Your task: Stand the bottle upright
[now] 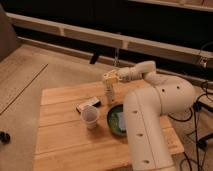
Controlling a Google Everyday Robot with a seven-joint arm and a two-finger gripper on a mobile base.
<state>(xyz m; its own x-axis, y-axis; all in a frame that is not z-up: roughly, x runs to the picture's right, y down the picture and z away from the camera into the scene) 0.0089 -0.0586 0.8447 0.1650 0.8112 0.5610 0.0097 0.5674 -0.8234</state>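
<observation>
The bottle (110, 94) is slim, pale and ribbed. It stands upright near the back middle of the wooden table (65, 145). My gripper (110, 78) is right above it, at the bottle's top, on the end of the white arm (150, 107) that reaches in from the right. I cannot tell whether the bottle's base rests on the table or hangs just above it.
A translucent plastic cup (90, 117) stands left of the arm. A flat dark-and-white rectangular object (88, 104) lies behind the cup. A green bowl (116, 120) sits beside the arm. Floor surrounds the table; a dark wall with rails runs behind.
</observation>
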